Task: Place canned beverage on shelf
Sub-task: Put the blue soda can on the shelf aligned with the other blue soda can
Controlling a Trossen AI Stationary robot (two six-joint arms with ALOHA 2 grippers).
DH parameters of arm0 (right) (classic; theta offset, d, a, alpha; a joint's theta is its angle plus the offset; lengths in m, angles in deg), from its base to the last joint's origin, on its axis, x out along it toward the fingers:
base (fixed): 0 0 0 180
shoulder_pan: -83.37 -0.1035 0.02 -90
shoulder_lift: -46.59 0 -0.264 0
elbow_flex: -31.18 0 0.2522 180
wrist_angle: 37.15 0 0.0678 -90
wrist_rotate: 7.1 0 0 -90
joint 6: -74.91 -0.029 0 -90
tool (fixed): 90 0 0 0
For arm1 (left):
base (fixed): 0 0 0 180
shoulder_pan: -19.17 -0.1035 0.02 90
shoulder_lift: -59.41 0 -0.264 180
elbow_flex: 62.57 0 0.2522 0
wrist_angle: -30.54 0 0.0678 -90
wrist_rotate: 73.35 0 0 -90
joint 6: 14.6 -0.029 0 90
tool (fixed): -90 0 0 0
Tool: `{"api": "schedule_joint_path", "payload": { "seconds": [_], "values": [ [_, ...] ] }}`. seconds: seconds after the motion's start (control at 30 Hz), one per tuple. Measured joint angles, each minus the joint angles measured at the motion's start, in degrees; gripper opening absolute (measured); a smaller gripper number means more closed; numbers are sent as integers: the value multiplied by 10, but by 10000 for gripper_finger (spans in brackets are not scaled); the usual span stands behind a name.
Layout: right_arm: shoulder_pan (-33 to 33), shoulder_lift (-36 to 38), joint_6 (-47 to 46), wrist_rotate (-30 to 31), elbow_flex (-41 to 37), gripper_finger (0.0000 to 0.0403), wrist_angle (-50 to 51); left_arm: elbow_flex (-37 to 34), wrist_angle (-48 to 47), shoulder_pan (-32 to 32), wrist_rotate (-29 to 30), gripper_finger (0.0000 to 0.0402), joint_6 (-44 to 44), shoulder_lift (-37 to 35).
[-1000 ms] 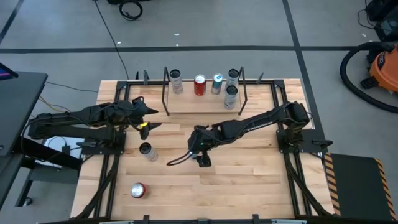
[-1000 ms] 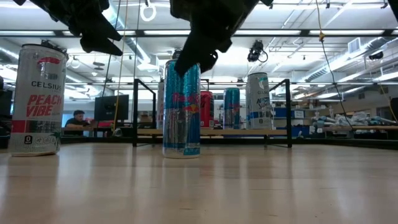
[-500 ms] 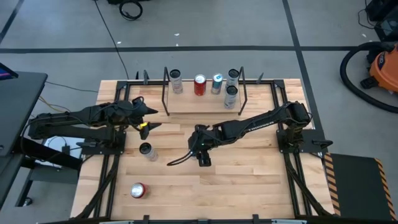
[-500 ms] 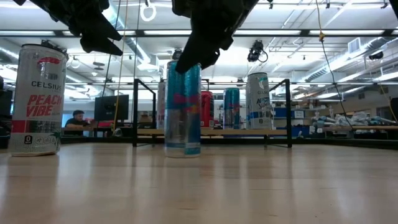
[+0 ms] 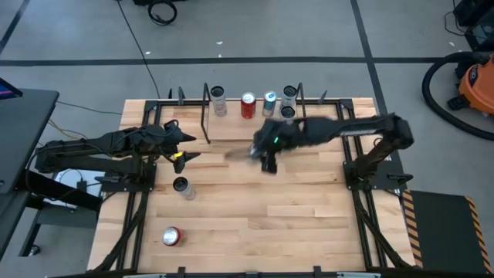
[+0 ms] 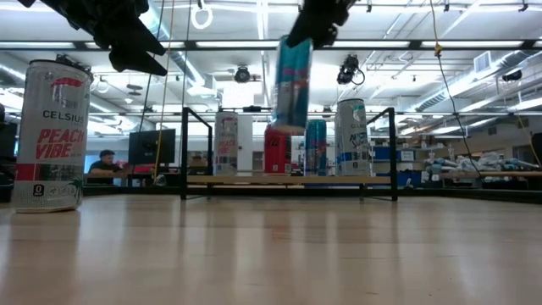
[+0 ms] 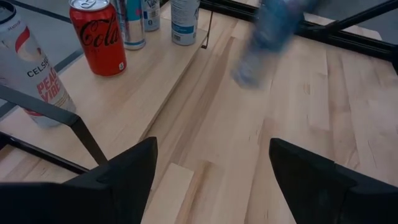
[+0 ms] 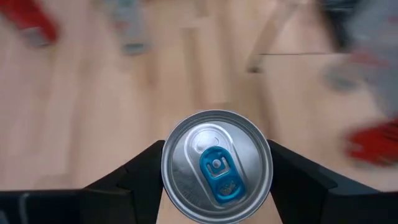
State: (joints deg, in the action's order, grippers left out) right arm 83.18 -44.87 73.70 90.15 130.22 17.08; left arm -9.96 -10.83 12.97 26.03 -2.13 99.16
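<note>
Just in front of the shelf (image 5: 255, 130), the right gripper (image 5: 266, 148) is carrying the blue can (image 6: 291, 83) upright off the table, jaws clamped on it; the left gripper (image 5: 180, 147), jaws apart, is waiting farther off.

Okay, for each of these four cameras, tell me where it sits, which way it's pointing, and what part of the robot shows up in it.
High view: above the table, looking down at a slant; both dark arms, light-wood shelf in black rod frame.
Low view: at table-top height, looking level toward the shelf; grippers enter from above, the right gripper lifting the tall blue and silver can.
Left wrist view: on the left arm, looking past its open left gripper; red Coca-Cola can on shelf.
Right wrist view: looking down on the held can's silver top.
Shared: all four show the lifted can.
</note>
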Motion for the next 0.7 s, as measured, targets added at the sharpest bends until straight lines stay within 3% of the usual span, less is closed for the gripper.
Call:
{"api": "schedule_joint_path", "payload": {
  "seconds": [0.13, 0.27, 0.5, 0.7],
  "values": [
    [54, 45, 15, 26, 0, 244, 16, 0, 0, 0, 0, 311, -1, 0],
    [111, 70, 46, 13, 0, 244, 12, 0, 0, 0, 0, 311, 0, 0],
    [209, 46, 57, -55, 0, 244, 22, 0, 0, 0, 0, 311, -1, 0],
    [237, 6, 55, -73, 0, 244, 42, 0, 0, 0, 0, 311, -2, 0]
  ]
}}
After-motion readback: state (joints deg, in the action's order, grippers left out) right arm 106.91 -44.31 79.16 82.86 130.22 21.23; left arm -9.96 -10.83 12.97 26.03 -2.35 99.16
